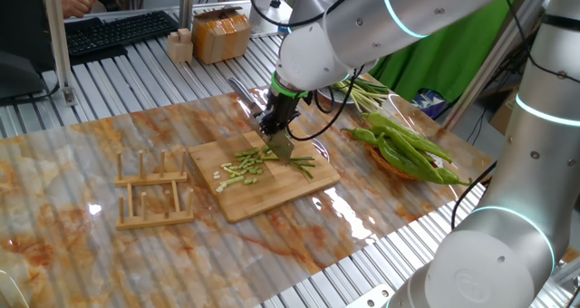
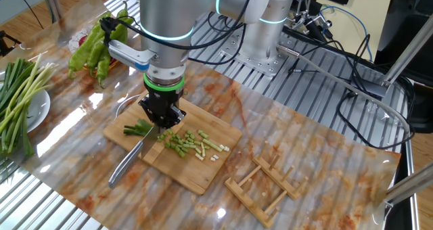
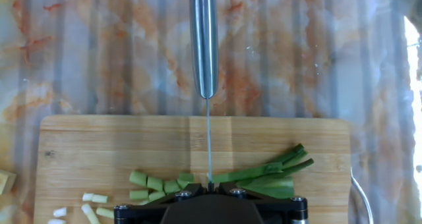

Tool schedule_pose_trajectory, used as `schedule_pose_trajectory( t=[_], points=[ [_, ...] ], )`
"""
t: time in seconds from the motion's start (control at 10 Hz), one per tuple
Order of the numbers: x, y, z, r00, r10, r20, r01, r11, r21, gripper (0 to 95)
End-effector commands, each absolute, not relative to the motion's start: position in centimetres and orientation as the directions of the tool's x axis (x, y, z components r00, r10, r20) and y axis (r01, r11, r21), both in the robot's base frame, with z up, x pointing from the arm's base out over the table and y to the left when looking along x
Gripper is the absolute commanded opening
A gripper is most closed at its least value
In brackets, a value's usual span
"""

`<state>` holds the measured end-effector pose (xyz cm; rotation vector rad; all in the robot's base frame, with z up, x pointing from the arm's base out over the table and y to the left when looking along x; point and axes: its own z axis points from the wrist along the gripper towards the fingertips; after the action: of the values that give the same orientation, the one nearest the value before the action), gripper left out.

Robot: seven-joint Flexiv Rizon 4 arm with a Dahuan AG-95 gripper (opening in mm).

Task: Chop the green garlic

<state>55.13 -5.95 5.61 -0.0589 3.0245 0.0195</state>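
Observation:
The green garlic (image 1: 256, 162) lies on a wooden cutting board (image 1: 272, 196). Its left part is cut into short bits (image 3: 155, 183). Its right part is still in longer stalks (image 3: 280, 170). My gripper (image 1: 275, 127) is shut on a steel knife (image 3: 204, 39), blade down across the stalks at the cut line. The thin blade edge (image 3: 208, 145) runs from my jaws to the handle. In the other fixed view the gripper (image 2: 162, 116) stands over the board (image 2: 196, 176), with cut bits (image 2: 188, 144) to its right, stalks (image 2: 137, 128) to its left and the knife handle (image 2: 127, 165) pointing off the board.
Green peppers (image 1: 408, 145) lie in a basket to the right, also shown in the other fixed view (image 2: 95, 47). A bundle of long uncut stalks (image 2: 17, 101) lies on a white plate. A wooden rack (image 1: 152, 192) stands left of the board. A box (image 1: 220, 34) and keyboard (image 1: 118, 32) are at the back.

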Motion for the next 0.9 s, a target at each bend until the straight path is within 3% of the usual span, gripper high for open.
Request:
schedule_pose_trajectory(
  t=[0.1,0.3,0.9],
  points=[
    [55.3,-5.9,3.4,-0.988,-0.041,-0.147,-0.043,0.999,0.011,0.0],
    [55.1,-5.7,1.4,-0.986,-0.026,-0.166,-0.032,0.999,0.036,0.0],
    [55.6,-5.7,3.2,-0.991,-0.009,-0.135,-0.014,0.999,0.042,0.0]
  ],
)
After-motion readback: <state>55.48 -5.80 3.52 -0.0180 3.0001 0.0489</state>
